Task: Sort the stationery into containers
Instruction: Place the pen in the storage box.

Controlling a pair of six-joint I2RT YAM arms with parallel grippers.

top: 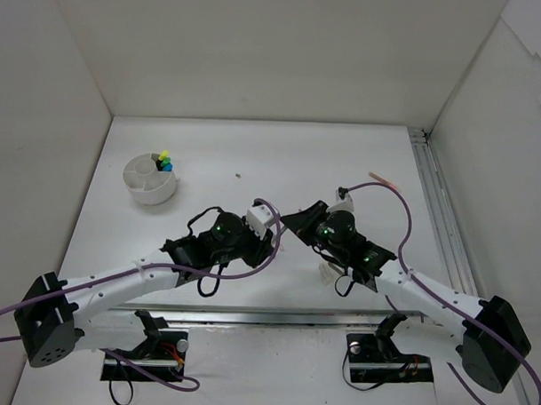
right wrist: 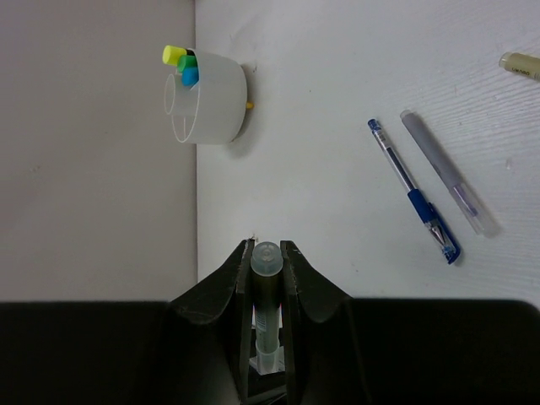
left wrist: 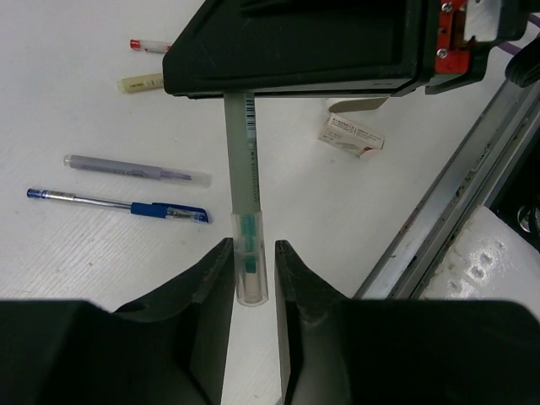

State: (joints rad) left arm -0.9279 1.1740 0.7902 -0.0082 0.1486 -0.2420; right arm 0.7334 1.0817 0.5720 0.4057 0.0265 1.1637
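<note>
A grey pen (left wrist: 243,169) with a clear cap hangs in the air between my two grippers. My right gripper (right wrist: 267,246) is shut on its barrel, and the barrel's end pokes out past the fingertips. My left gripper (left wrist: 253,253) has its jaws drawn in narrowly on both sides of that cap; whether they press on it does not show. The round white container (top: 151,185) stands at the far left and holds green, blue and yellow highlighters (right wrist: 181,63). On the table lie a blue pen (left wrist: 126,205) and a clear grey pen (left wrist: 135,169).
A beige stick (left wrist: 141,83) and a red-tipped stick (left wrist: 148,45) lie beyond the pens. A small white and pink eraser (left wrist: 353,135) lies near the metal rail (left wrist: 456,194) along the table's near edge. White walls enclose the table.
</note>
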